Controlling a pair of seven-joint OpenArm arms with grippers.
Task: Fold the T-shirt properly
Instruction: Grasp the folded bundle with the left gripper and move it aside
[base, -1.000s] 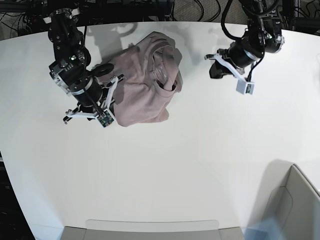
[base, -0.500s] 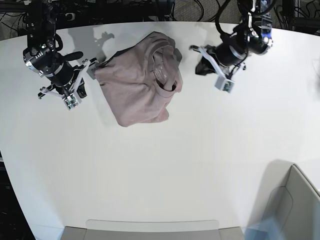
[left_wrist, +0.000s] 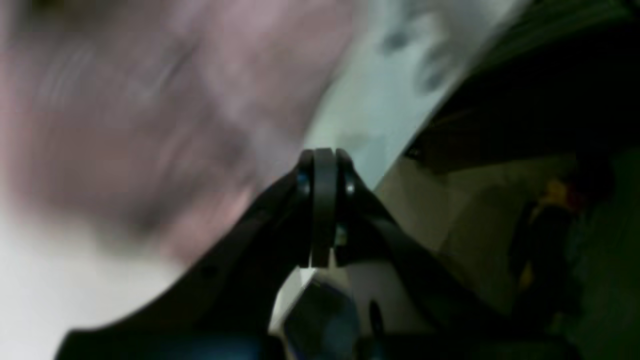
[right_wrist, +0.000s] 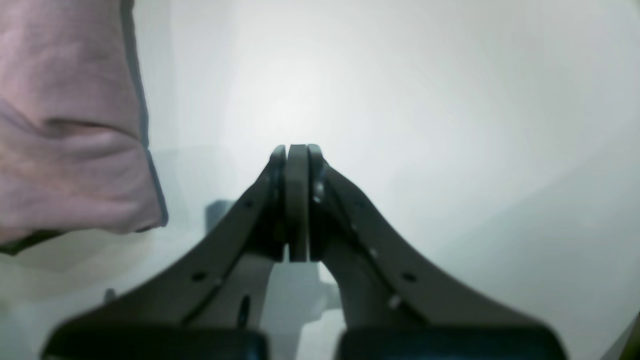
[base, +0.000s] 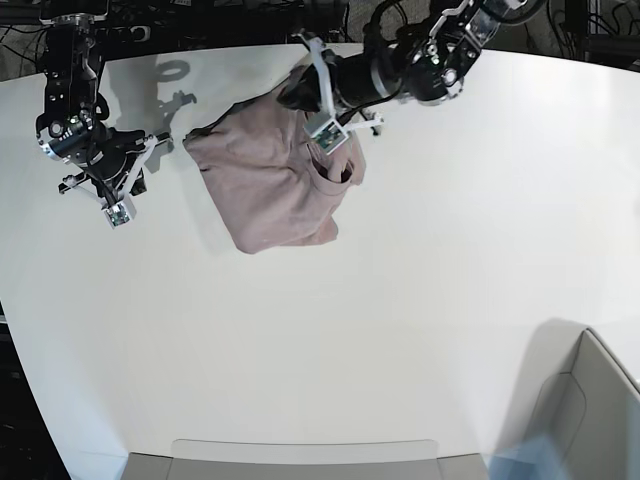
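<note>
The mauve-pink T-shirt (base: 270, 185) lies bunched on the white table, collar (base: 335, 165) facing right. My left gripper (base: 288, 96) hovers over its far top edge, and in the blurred left wrist view this gripper (left_wrist: 324, 200) is shut and empty, with the T-shirt (left_wrist: 140, 100) a smear to its upper left. My right gripper (base: 160, 138) sits just left of the shirt's left corner. In the right wrist view this gripper (right_wrist: 297, 200) is shut with nothing between its fingers, and the T-shirt (right_wrist: 65, 125) edge lies to its left, apart from it.
A grey bin corner (base: 590, 400) stands at the front right, and a grey ledge (base: 300, 455) runs along the front edge. Dark cables (base: 250, 15) lie beyond the table's far edge, close behind the left arm.
My left arm has swept left across the table to the shirt's far edge. My right arm has drawn back to the left, and the shirt's left corner now lies stretched out that way.
</note>
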